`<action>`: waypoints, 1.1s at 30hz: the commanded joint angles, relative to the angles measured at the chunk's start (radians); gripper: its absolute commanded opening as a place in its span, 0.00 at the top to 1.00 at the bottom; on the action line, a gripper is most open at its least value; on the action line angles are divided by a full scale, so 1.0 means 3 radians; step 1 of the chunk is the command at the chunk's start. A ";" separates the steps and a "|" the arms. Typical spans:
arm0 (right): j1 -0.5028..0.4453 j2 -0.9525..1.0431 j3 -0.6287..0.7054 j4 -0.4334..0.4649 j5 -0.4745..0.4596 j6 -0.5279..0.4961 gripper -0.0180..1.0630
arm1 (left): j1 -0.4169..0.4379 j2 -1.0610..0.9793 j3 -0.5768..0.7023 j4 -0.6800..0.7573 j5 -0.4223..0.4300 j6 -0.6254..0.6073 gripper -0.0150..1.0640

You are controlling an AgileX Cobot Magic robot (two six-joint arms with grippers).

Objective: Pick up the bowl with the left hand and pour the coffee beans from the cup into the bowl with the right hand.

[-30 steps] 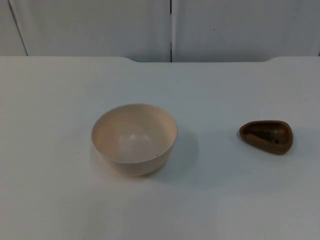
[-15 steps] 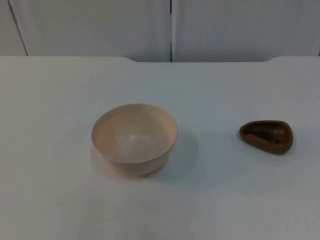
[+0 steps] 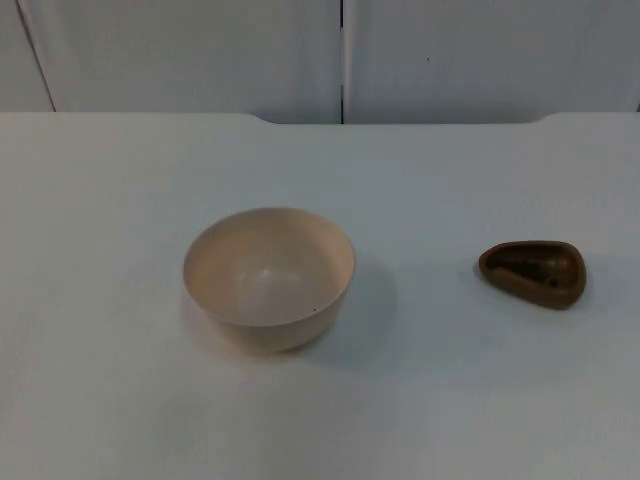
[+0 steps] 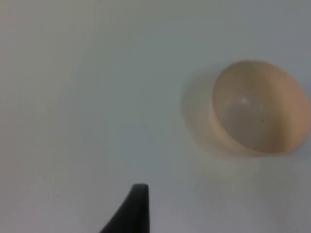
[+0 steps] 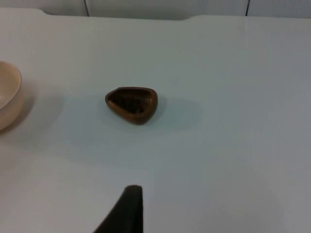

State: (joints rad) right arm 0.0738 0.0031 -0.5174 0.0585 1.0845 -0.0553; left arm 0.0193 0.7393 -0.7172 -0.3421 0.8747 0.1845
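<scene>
Cream bowl (image 3: 268,277) stands upright on the white table (image 3: 120,180), mouth up, about midway between the table's far and near edges and a little toward its left side. It is round, so it has no long axis to report. Its inside looks bare, with a pale sheen at the bottom.

Small brown cup (image 3: 533,272) sits well apart from the bowl, toward the table's right edge. It is teardrop-shaped and upright, mouth open upward. Its long axis runs roughly across the table, parallel to the far edge; the narrower end faces the bowl and the rounded broad end faces the right edge. Dark coffee beans (image 3: 528,266) lie inside it, individual beans too small to make out.

Left gripper: one black fingertip (image 4: 132,209) shows in the left wrist view above bare table. The bowl (image 4: 258,108) lies well apart from it, off to one side and not in line with the finger. Whether these jaws are spread or pressed together, I cannot tell.

Right gripper: one black fingertip (image 5: 125,209) shows in the right wrist view. The cup (image 5: 131,104) lies ahead of it, roughly in line, with bare table between them; nothing touches. The bowl's rim (image 5: 8,95) shows beside the cup. Jaw state here also cannot be told.

Grey partition wall (image 3: 200,55) stands behind the table's far edge.
</scene>
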 commanded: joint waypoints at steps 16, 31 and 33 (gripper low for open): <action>-0.0018 -0.0010 0.0011 -0.0002 -0.0018 -0.0018 0.01 | 0.0004 0.0744 -0.0032 -0.0508 -0.0523 0.0602 0.01; -0.0018 -0.0010 0.0011 -0.0002 -0.0018 -0.0018 0.01 | 0.0004 0.1164 -0.0424 -0.0837 -0.0493 0.0854 0.04; -0.0018 -0.0010 0.0011 -0.0002 -0.0018 -0.0018 0.01 | 0.0004 0.1207 -0.0455 -0.0837 -0.0486 0.0854 0.04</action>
State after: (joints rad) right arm 0.0738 0.0031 -0.5174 0.0585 1.0845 -0.0553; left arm 0.0193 1.0929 -0.8415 -0.5737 0.7230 0.4342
